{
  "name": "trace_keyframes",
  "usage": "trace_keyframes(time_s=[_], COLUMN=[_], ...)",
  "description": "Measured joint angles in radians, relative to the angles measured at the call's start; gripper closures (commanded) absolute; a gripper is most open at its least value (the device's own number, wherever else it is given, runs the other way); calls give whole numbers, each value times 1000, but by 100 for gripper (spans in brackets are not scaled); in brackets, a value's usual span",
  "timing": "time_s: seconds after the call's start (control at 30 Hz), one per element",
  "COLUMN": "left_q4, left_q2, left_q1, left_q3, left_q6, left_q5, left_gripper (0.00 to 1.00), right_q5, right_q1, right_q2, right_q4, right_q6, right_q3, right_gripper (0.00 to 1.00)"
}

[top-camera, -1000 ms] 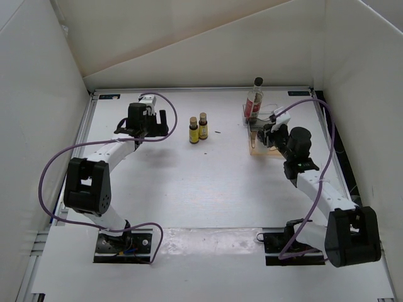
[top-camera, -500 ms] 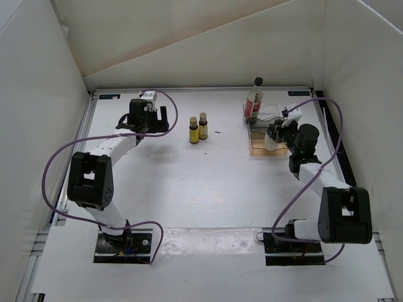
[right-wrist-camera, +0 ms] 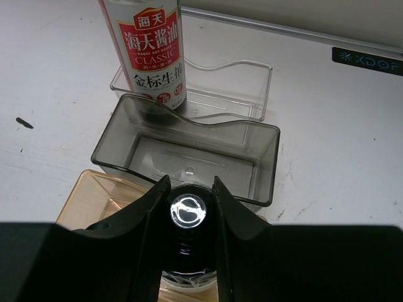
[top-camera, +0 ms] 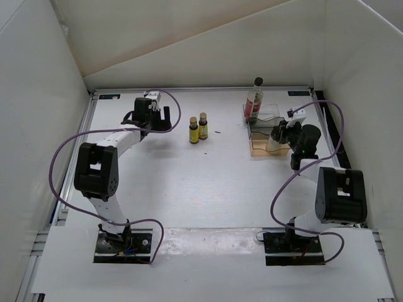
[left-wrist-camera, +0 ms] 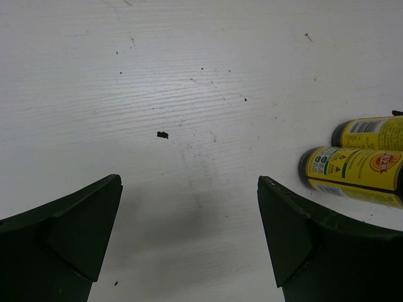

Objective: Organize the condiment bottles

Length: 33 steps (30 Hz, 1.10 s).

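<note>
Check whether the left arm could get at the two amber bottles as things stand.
Probably yes. The left gripper is open, and the two amber bottles stand close by, off to the right in its wrist view, with only bare table between. Nothing seems to block the way.

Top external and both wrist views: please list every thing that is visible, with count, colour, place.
amber bottles: two, yellow labels, mid-table, side by side
red-labelled bottle: one, black cap, upright in clear tray
black-capped bottle: one, clear, over tan tray
clear tray: one, back right
grey tray: one, beside clear tray
tan tray: one, nearest right arm
table: one, white
left hand: black, open, beside amber bottles
right hand: black, shut on black-capped bottle
</note>
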Motion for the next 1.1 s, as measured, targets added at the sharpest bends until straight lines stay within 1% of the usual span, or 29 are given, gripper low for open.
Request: trace_keyframes(time_s=[0.1,0.13,0.17,0.2,0.23,0.27,0.3,0.33,0.37,0.4,0.6,0.8,1.0,1.1], left_q4=[-3,-3,-5,-5,-6,-6,-6,-6,-6,-6,-6,-5,0,1], left_q2=[11,14,16,17,19,20,21,22,22,23,23,23,10,-3], left_q1=[0,0,0,-1,-1,-1,-1,-1,-1,-1,-1,-1,-1,-1], left_q3=[8,10,11,11,13,14,14,14,14,14,14,14,-1,-11], left_q6=[0,0,0,0,0,0,0,0,0,0,0,0,0,0], left_q5=[2,2,2,2,2,2,3,3,3,3,10,12,12,12], left_gripper=[0,0,0,0,0,0,0,0,0,0,0,0,0,0], right_q5=[-3,-3,-2,-2,-3,-2,-2,2,3,6,32,105,106,85], right_q1=[3,3,4,5,5,6,8,11,15,18,50,131,192,245], right_q2=[21,25,28,30,31,32,32,32,31,30,-10,-116,-215,-230], right_q4=[25,32,39,42,46,48,56,71,86,97,107,72,13,-1], right_q6=[7,11,14,16,21,25,27,30,31,32,29,-44,-106,-109], right_q3=[0,0,0,0,0,0,0,0,0,0,-16,-23,71,128], right_gripper=[100,86,77,65,51,34,27,23,14,10,10,10,10,10])
